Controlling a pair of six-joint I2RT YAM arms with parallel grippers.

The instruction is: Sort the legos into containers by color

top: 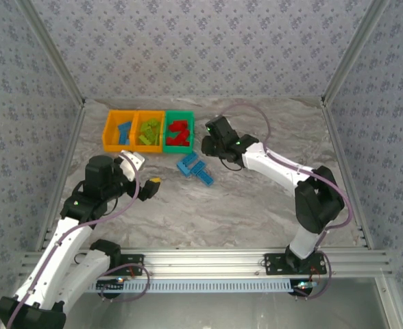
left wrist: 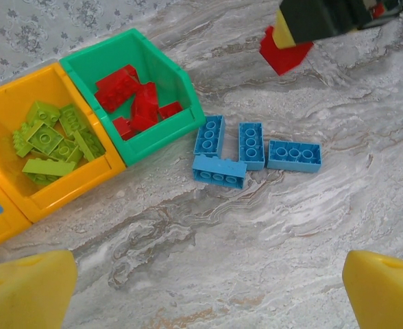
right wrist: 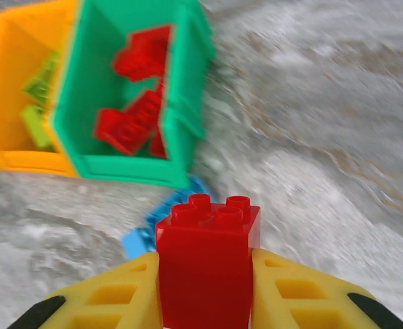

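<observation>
The right wrist view is blurred, and the red brick (right wrist: 207, 267) pinched between my right fingers (right wrist: 290, 291) at lower centre hides most of the blue bricks (left wrist: 251, 144) on the table (left wrist: 270, 240). My left fingers (left wrist: 30, 288) stand wide apart, empty. The green bin (left wrist: 164, 140) holds red bricks (left wrist: 133, 99), the middle orange bin (left wrist: 71, 185) lime ones (left wrist: 51, 140), the left orange bin (top: 112, 145) blue ones (top: 124, 130).

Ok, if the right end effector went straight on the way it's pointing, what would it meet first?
The right end effector, holding a red brick, would probably meet the blue bricks on the table first, the green bin just beyond; blur leaves depth uncertain.
</observation>
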